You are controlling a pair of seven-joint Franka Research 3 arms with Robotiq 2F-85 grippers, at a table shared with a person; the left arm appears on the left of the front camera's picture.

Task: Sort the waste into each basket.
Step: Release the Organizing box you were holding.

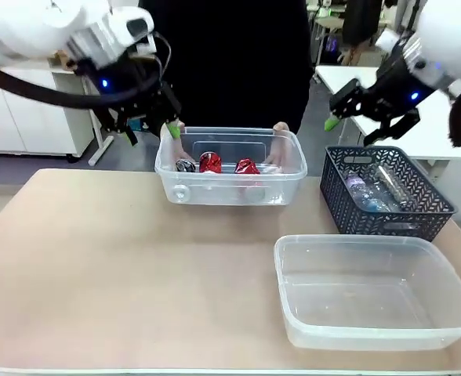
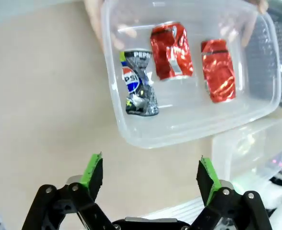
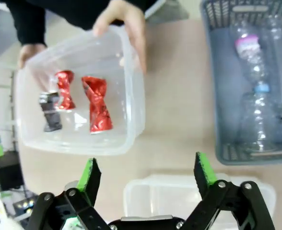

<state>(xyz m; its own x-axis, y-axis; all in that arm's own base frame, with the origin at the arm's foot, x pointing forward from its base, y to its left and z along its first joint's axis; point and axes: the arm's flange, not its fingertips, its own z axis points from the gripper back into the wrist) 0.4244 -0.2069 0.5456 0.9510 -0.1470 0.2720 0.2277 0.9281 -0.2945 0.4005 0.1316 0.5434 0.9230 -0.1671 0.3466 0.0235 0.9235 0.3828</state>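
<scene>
**Two-arm waste sorting, grippers raised above the containers.** The left gripper (image 2: 149, 168) hangs over the table (image 1: 121, 266) just beside the far clear tub (image 2: 189, 136), with its green pads spread wide and nothing between them. This tub holds a crushed Pepsi can (image 2: 138, 84) and two red cans (image 2: 171, 50), which lie side by side on its floor. The person's hands (image 3: 126, 24) grip the tub's far rim. The right gripper (image 3: 146, 167) is likewise spread wide and empty. In the front view it hangs above the far left corner of the dark grey lattice basket (image 1: 348, 207). Clear plastic bottles (image 3: 258, 120) lie in that basket, one with a pink band and one with a blue band. The near clear tub (image 1: 356, 239) holds nothing and touches the lattice basket's near side.

The relation that matters is between the left gripper and the far tub. In the right wrist view the bottles lie ahead and off to one side. Their long axes run along the basket's length, roughly crosswise to the line joining the two pads. A closing grip would therefore probably span a bottle's width without much wrist roll. The likely destination, the near tub, sits in front of the basket.
</scene>
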